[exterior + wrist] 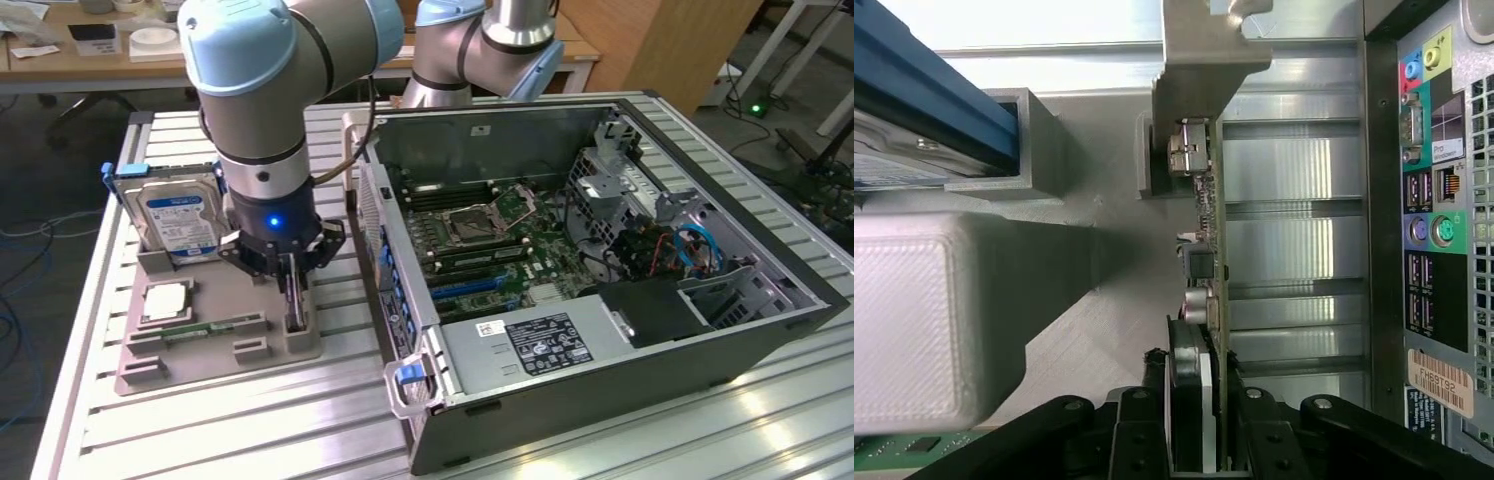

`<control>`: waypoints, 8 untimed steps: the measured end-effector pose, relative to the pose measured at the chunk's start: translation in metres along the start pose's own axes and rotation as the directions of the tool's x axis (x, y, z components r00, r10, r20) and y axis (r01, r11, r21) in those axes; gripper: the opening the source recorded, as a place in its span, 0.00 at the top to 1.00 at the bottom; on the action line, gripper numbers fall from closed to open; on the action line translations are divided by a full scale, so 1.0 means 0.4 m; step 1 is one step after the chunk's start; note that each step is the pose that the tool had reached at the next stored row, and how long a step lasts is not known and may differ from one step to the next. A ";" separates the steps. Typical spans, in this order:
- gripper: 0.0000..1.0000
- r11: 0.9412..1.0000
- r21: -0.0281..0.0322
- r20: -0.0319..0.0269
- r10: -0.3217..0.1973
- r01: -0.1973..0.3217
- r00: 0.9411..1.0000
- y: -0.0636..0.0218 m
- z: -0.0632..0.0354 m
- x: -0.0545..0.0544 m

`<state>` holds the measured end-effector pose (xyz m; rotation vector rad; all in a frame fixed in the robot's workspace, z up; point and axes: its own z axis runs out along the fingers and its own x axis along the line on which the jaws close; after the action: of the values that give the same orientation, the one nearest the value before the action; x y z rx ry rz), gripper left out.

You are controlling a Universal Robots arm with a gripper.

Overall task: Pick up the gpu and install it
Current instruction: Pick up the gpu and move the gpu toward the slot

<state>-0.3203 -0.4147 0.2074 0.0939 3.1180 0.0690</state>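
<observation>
Care is needed with the lift: in the grey holder (187,372) at the left, the gpu (296,322) is stood on edge, clamped across both faces by the gripper (294,298); it is best drawn straight up, so the computer case (627,390) at the right is not struck.

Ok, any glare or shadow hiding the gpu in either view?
Exterior view: glare streaks the table near the case, while the gpu sits shaded under the hand. Wrist view: background washed out bright, table slats reflecting, yet the gpu edge is plainly visible.
</observation>
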 end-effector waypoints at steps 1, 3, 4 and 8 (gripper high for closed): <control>0.68 1.000 0.000 0.000 0.000 0.000 1.000 0.000 0.000 0.000; 0.70 1.000 0.000 0.000 0.000 0.000 1.000 0.000 0.000 0.000; 0.72 1.000 0.000 0.000 0.000 0.000 1.000 0.000 0.000 0.000; 0.72 1.000 0.000 0.000 0.000 0.000 1.000 0.000 0.000 0.000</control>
<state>-0.3203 -0.4147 0.2074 0.0939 3.1180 0.0689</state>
